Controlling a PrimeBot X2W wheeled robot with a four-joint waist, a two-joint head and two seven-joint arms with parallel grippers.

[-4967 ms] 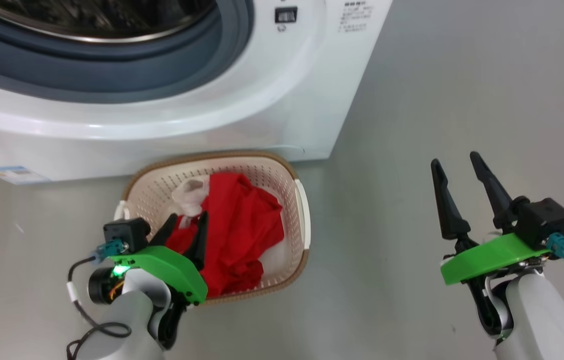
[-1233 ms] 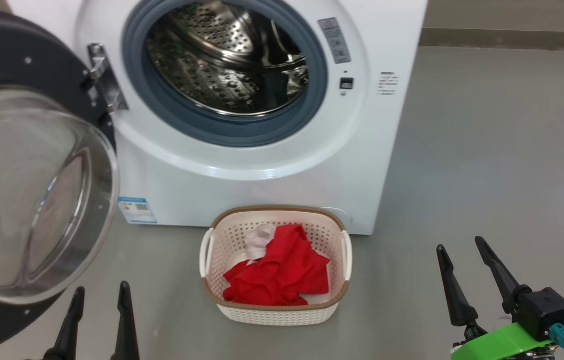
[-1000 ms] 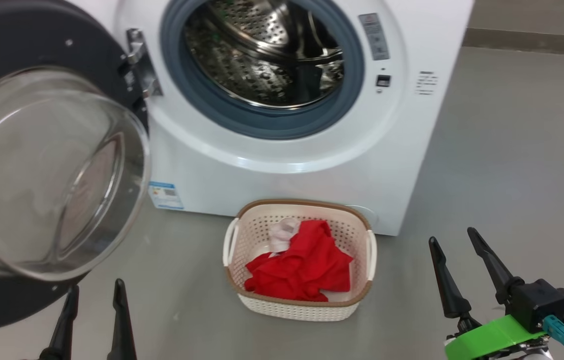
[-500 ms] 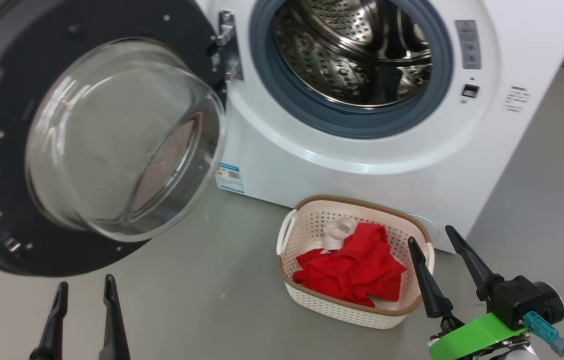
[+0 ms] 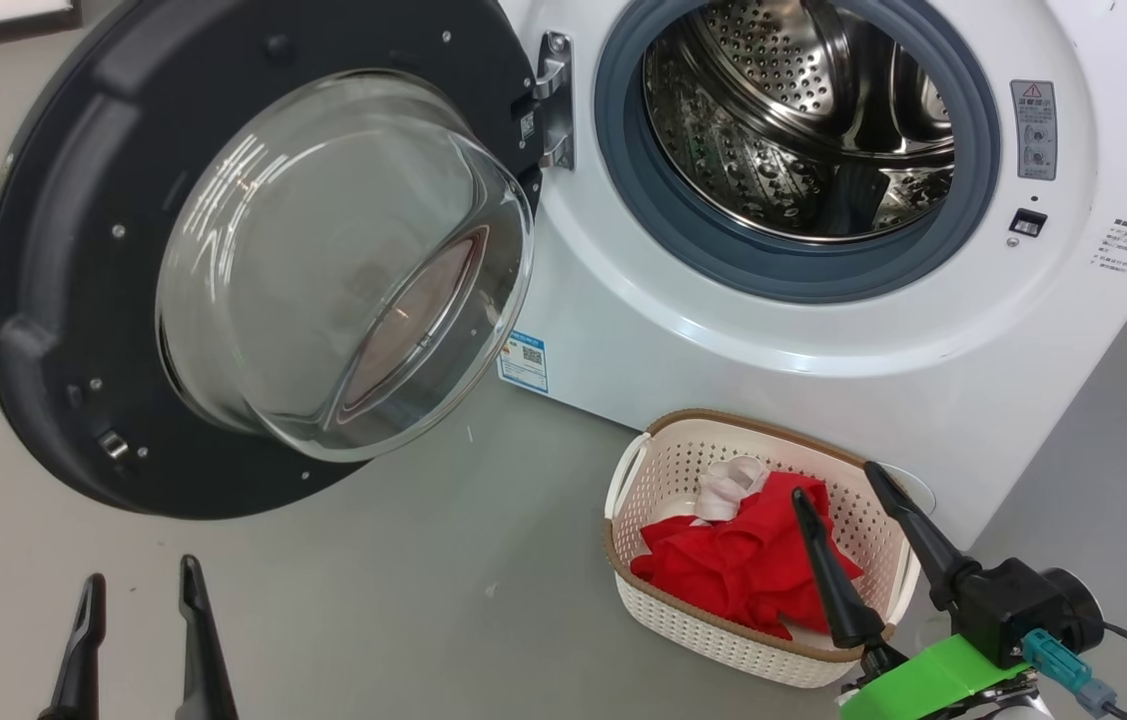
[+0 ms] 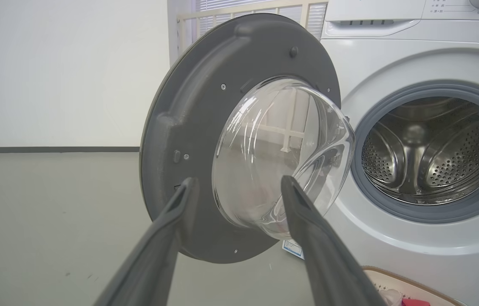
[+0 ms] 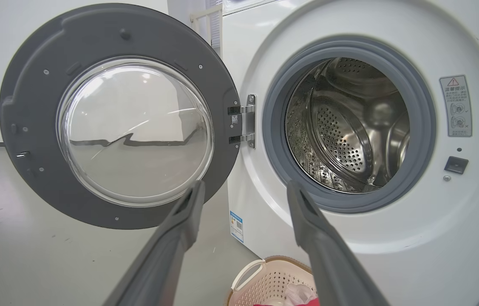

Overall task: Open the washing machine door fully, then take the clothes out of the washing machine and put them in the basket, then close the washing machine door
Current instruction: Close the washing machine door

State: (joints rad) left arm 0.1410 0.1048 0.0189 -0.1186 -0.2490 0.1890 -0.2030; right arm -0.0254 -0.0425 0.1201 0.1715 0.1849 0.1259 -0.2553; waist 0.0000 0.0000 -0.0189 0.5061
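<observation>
Head view: one big white box-shaped washing machine (image 5: 823,400) stands on a smooth grey floor (image 5: 423,580), its one perforated steel drum (image 5: 793,130) showing through a grey rubber ring. One large round door (image 5: 53,250), with a wide black rim and a bulging clear glass bowl, hangs swung wide at the machine's left on one metal hinge (image 5: 555,100). One small cream perforated plastic basket (image 5: 713,640) with a brown rim sits on the floor just before the machine. It holds the clothes (image 5: 733,565): a bright red fabric heap, whose garments I cannot count, and one small white cloth piece (image 5: 728,485). There are two grippers. The left gripper (image 5: 141,572) is over bare floor and the right gripper (image 5: 837,482) is over the basket's near corner; each has its fingers apart and holds nothing

Left wrist view: two dark fingers, spread, with the glass bowl beyond them; behind are one plain white wall (image 6: 52,63) and one dark skirting strip (image 6: 52,149)

Right wrist view: two spread fingers, the open door on one side and the drum on the other, with one blue label (image 7: 236,226) low on the machine
</observation>
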